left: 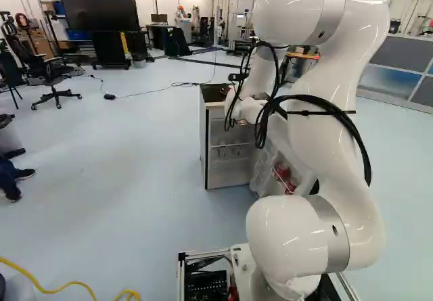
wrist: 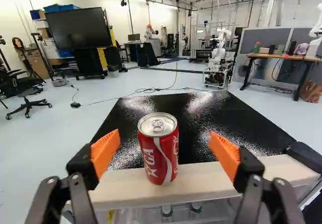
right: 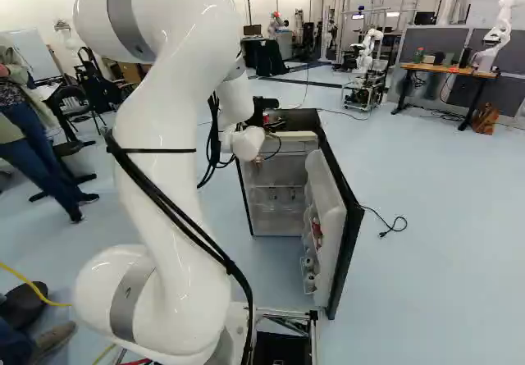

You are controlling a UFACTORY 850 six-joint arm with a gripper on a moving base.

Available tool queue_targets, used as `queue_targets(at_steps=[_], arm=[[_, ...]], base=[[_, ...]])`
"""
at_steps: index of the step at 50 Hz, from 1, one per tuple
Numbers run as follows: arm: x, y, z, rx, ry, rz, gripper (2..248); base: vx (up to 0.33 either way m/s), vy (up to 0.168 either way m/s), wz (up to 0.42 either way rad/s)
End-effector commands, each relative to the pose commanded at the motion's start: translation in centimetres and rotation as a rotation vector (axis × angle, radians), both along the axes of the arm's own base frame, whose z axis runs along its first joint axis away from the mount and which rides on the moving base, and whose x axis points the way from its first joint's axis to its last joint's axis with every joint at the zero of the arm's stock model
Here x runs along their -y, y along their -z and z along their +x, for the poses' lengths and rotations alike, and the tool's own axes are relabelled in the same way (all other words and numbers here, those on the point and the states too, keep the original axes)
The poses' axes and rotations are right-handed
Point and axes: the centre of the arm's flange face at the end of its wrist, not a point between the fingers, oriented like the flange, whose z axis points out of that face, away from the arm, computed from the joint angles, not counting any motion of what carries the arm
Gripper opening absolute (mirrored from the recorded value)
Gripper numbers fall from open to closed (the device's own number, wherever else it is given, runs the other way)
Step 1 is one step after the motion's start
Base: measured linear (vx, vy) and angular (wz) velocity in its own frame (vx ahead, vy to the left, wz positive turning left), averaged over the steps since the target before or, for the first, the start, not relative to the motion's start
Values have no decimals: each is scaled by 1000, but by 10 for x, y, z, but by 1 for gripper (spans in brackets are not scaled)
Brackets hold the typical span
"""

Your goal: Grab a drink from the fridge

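Observation:
At the fridge, in the right base view, my gripper (right: 272,124) is mostly hidden behind the wrist. The wrist view shows the gripper (wrist: 164,141) open, its orange pads apart on either side of a red drink can (wrist: 160,151), with a gap on both sides. The can is upright at the front edge of the fridge's black top (wrist: 201,118). Below that edge, bottle caps (wrist: 167,210) show inside the fridge. The fridge door (right: 328,209) stands open, with red items (right: 317,230) and cans (right: 308,270) on its shelves.
A black cable (right: 394,224) lies on the floor right of the fridge. Farther back are another robot (right: 367,52), a wooden table (right: 447,70) and a large screen (left: 95,8). An office chair (left: 53,84) stands at the left of the left base view.

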Motion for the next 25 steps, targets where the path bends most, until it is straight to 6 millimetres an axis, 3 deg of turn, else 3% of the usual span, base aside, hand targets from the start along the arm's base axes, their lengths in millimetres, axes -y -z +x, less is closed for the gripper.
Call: queue_targets(at_steps=[3, 4, 25], arm=[[0, 0, 0, 0, 0, 0, 234], [0, 0, 0, 0, 0, 0, 247], [0, 0, 0, 0, 0, 0, 247]], base=[[0, 0, 0], [0, 0, 0], [0, 0, 0]])
